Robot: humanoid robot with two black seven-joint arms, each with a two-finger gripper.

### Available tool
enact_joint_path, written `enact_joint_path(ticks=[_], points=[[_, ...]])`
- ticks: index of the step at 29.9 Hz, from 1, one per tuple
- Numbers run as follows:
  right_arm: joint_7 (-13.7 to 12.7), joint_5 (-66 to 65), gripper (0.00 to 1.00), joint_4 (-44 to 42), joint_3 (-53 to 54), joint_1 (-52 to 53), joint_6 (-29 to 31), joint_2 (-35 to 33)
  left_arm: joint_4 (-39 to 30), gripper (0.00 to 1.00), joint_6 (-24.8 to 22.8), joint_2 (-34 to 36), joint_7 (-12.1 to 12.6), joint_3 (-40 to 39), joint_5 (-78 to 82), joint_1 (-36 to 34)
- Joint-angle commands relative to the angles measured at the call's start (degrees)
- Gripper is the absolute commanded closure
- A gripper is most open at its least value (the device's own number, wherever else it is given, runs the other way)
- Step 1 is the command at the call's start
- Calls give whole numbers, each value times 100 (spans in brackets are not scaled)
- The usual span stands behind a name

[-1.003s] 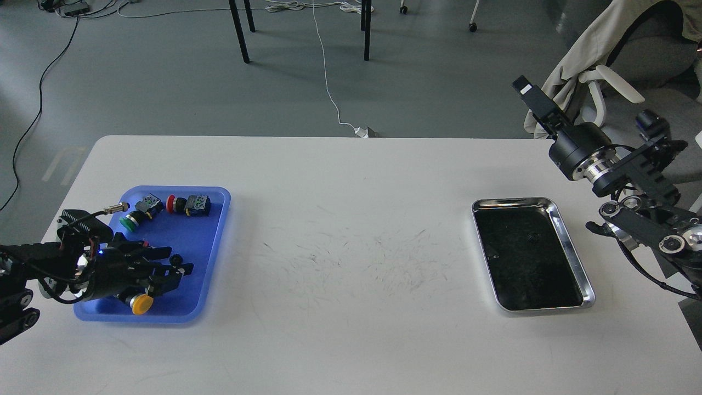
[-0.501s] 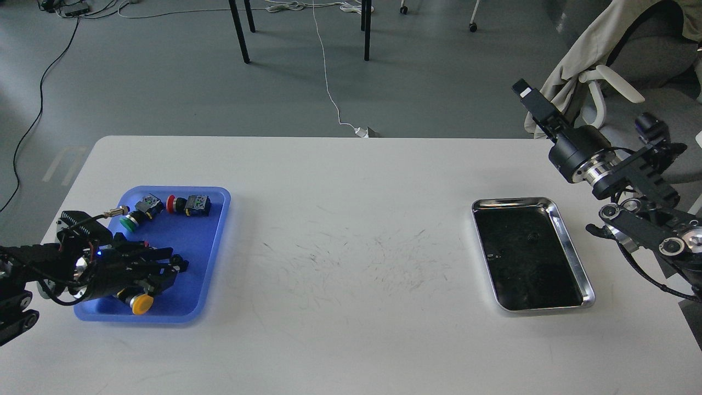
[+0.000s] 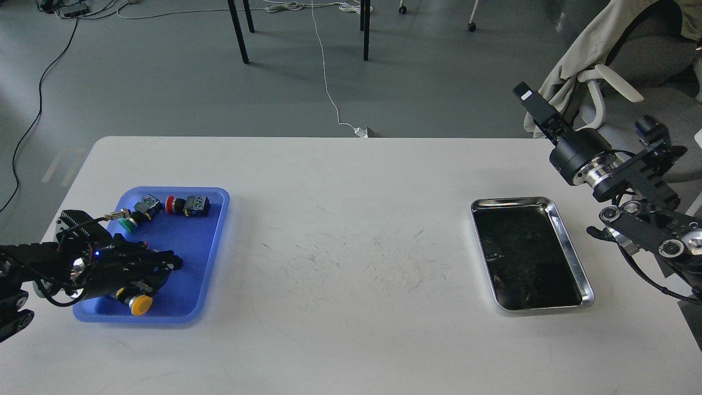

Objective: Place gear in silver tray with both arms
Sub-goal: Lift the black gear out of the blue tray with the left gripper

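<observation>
Silver tray (image 3: 570,258) holds no gear yet; left claw (image 3: 174,263), fingers together over blue tray (image 3: 211,230), grasp unclear.

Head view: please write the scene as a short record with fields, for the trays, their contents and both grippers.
table: white table, scuffed in the middle
blue tray: blue plastic tray on the left side
blue tray contents: green push button, red push button, yellow push button
silver tray: silver tray on the right side, nothing clearly visible inside
left gripper: left gripper low over the blue tray, fingers close together; a held part cannot be told
right gripper: right gripper raised beyond the table's far edge, state unclear
</observation>
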Motion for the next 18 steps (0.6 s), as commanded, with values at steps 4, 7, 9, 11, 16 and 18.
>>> enact_joint_path(ticks=[4,7,9,11,16,18], points=[[0,-6,26,-29,-11,-16,9,3,-79,90,-5,285,2,-53,-20,-88],[0,-6,26,-38,-2,-16,9,12,-236,91,-40,540,2,-88,-81,-341],[0,-6,26,-38,-2,-25,1,21,-412,91,-101,663,2,-79,-116,-649],[0,-6,26,-38,-11,-16,1,56,-570,91,-232,734,2,-97,-195,-904],[0,-6,26,-29,33,-8,1,100,-1097,92,-575,805,2,-105,-266,-1581],[0,3,26,-38,68,1,1,109,-1369,92,-742,761,2,-114,-266,-1775]])
